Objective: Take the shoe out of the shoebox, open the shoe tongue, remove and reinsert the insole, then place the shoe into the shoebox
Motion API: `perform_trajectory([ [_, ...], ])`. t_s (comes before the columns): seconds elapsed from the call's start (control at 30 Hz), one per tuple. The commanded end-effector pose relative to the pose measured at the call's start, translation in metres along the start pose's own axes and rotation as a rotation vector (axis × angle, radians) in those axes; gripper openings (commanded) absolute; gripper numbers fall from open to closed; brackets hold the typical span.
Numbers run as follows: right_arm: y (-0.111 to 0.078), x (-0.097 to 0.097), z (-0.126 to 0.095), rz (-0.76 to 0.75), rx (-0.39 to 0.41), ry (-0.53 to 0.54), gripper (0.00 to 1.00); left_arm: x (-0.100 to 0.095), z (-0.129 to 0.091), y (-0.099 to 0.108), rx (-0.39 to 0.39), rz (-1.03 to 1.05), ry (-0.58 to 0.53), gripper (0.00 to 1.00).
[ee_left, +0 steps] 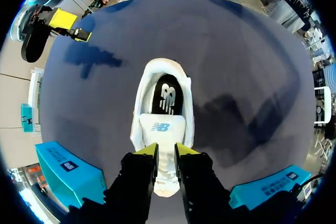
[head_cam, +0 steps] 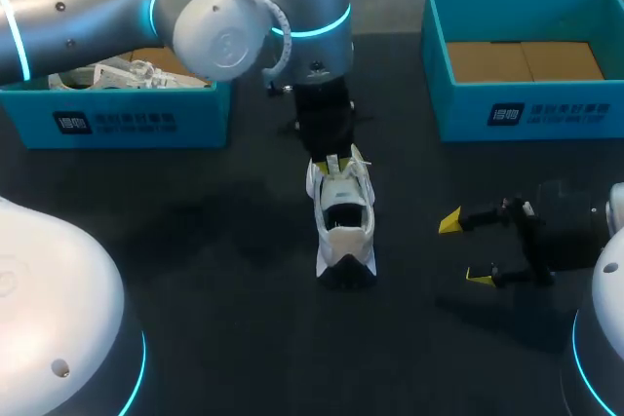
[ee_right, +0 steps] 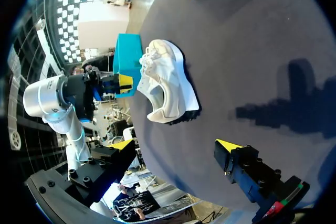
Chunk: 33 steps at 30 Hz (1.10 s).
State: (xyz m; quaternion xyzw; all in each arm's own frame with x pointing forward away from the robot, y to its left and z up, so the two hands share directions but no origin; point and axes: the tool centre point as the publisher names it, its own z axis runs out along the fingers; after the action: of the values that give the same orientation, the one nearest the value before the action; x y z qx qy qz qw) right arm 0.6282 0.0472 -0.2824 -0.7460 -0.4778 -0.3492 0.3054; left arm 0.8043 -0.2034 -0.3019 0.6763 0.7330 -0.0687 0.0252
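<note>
**Left gripper pinches the front of the shoe, right gripper waits open**

The left arm comes in from the upper left of the head view and reaches to the middle of the frame, where its wrist points straight down. The left gripper sits on the far end of the shoe. In the left wrist view its yellow fingertips are drawn nearly together, and they clench the white laced upper between them from two sides.

The right arm enters at the lower right of the head view. The right gripper lies low over the table with its fingers spread wide and nothing between them. It points toward the shoe and is well apart from it.

The shoe is white with a dark sole. It stands upright on the dark table at the centre of the head view, outside both boxes, with its heel toward the lower edge. In the left wrist view its tongue stands just ahead of the fingertips, and beyond it the dark insole shows in the opening.

One teal shoebox is at the upper left and holds something white that I cannot make out. The other shoebox, at the upper right, shows a brown floor.
</note>
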Motion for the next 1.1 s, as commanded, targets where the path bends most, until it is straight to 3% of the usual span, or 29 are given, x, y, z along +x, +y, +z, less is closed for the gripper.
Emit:
perform_trajectory([
  [0.03,-0.002,0.001,-0.001,0.0,-0.002,-0.002,1.0,0.0,0.008,0.001,0.009,0.008,0.003,0.21],
  [0.73,-0.002,0.001,-0.001,0.0,-0.002,-0.002,1.0,-0.009,0.058,-0.008,0.084,0.02,0.075,0.21],
  [1.1,-0.002,0.001,-0.001,0.0,-0.002,-0.002,1.0,-0.008,0.03,-0.006,0.045,0.032,0.033,0.22],
])
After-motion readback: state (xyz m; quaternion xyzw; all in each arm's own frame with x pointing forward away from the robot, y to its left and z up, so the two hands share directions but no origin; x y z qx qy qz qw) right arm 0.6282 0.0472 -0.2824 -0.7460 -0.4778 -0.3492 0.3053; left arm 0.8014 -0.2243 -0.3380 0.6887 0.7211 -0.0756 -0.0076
